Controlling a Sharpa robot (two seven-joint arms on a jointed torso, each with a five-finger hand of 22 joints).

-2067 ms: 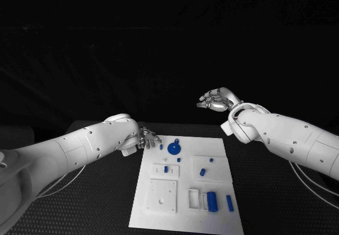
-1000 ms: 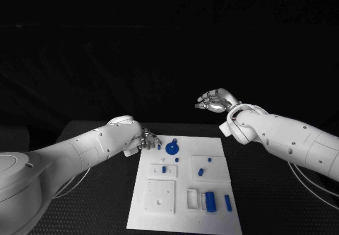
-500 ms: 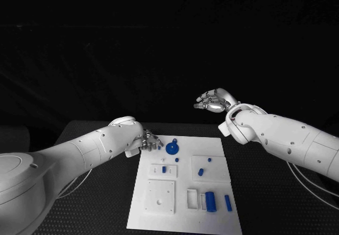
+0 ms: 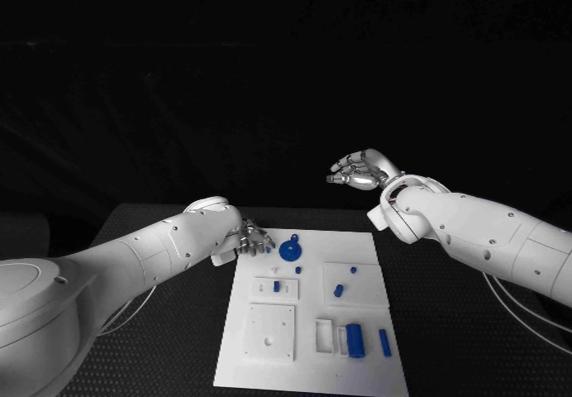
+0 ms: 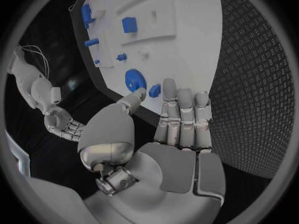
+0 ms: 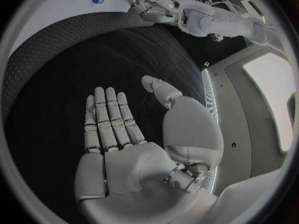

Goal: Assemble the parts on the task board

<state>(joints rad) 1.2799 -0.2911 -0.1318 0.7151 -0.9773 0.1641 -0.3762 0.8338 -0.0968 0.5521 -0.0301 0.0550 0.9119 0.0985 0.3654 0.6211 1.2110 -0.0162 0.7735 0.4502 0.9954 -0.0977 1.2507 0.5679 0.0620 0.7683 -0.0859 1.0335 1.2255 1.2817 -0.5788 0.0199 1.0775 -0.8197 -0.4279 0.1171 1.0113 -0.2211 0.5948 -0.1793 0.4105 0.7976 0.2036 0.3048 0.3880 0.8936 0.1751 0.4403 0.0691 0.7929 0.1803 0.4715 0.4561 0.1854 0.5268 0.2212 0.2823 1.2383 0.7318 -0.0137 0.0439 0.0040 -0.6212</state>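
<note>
The left hand (image 4: 251,236), fingers apart and empty, is partly hiding the task board (image 4: 312,366)'s ten-o'clock corner; the right hand (image 4: 358,172) is hanging open at one o'clock

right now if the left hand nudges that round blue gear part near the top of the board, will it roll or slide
Probably slide. The blue gear lies flat on the task board, so rolling seems unlikely unless it is tipped onto its edge. It looks small, thin and stiff, likely light, so a nudge from the left hand could skid it across the smooth-looking white plate. Its toothed rim may help grip.

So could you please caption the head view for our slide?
Left robot hand beside the white board; right robot hand raised, empty.
</note>
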